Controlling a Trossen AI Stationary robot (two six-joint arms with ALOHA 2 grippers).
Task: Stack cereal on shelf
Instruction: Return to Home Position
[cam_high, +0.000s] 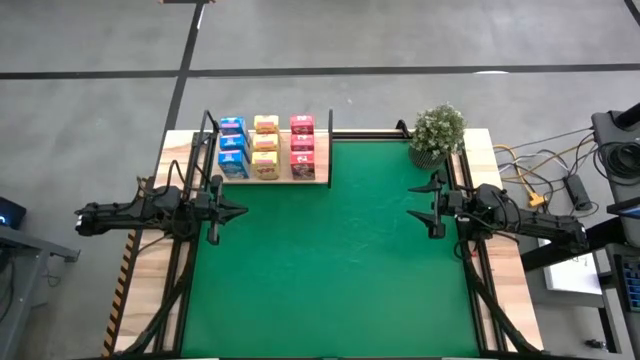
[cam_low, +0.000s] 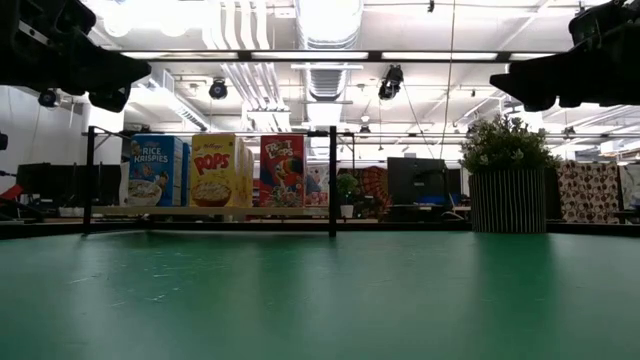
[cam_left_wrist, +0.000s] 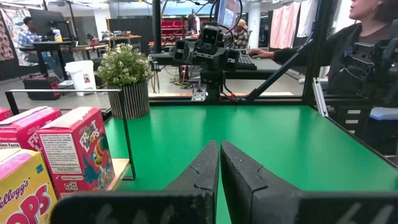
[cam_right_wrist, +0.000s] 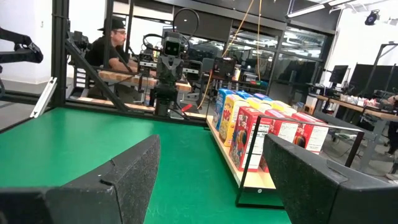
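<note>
- The left arm (cam_high: 150, 212) is held over the counter's (cam_high: 497, 300) left edge, just near of the shelf (cam_high: 322, 166); its jaws are pressed together and hold nothing.
- The cereal (cam_high: 265, 147) is all seen on the shelf at the far left: blue, yellow and pink rows, three boxes each.
- The mat (cam_high: 330, 270) is crossed by neither arm.
- The right arm (cam_high: 520, 218) is held at the right edge, near of the plant (cam_high: 438, 130); its jaws are spread wide and hold nothing.
- The stacking is judged finished, and the return to rest is taken to be the step in hand.
- No grasp is called for next; the arms need only be settled, with the left one kept off the shelf posts.
</note>
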